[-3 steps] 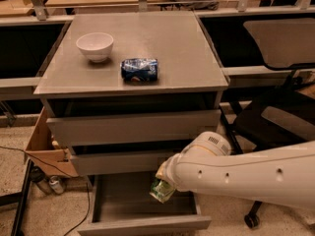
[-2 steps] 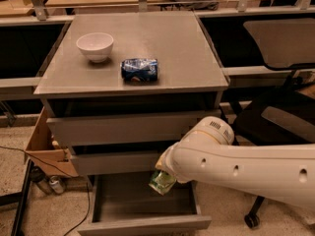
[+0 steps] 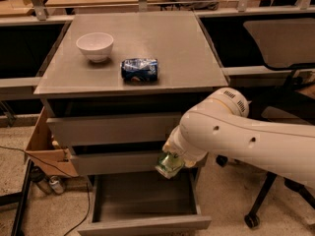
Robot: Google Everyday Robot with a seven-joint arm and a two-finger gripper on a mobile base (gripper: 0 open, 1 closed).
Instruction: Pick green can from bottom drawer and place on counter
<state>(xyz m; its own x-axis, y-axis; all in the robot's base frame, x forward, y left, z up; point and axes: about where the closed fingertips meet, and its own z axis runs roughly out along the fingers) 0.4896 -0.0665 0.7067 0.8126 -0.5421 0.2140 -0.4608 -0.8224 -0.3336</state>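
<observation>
You have the green can (image 3: 169, 165) off the floor of the bottom drawer (image 3: 141, 224). It hangs in the air well below the counter (image 3: 172, 43), under the right half of the counter's front edge, about level with the middle drawer front. The gripper (image 3: 173, 157) sits right at the top of the can, mostly hidden by the white arm (image 3: 246, 139). From what shows, the jaws are closed on the can's upper part, since nothing else supports it.

Treat the can as light and thin-walled. It looks dented already, so it will probably give further under a hard squeeze, and its shiny skin is likely slippery. Hold it across the body rather than by the rim, with a firm but modest grip. It hangs tilted, so avoid jerks that could swing it loose.

Compared with a second ago, the can has risen from just over the open drawer to the height of the middle drawer front. It has also drifted slightly toward the counter's right side. The arm's elbow has climbed too and now sits just below the counter's front right corner.

On the counter, the blue can (image 3: 140, 69) lies near the front middle and the white bowl (image 3: 95, 45) sits on the left. The right half looks like the freer place to set down.
</observation>
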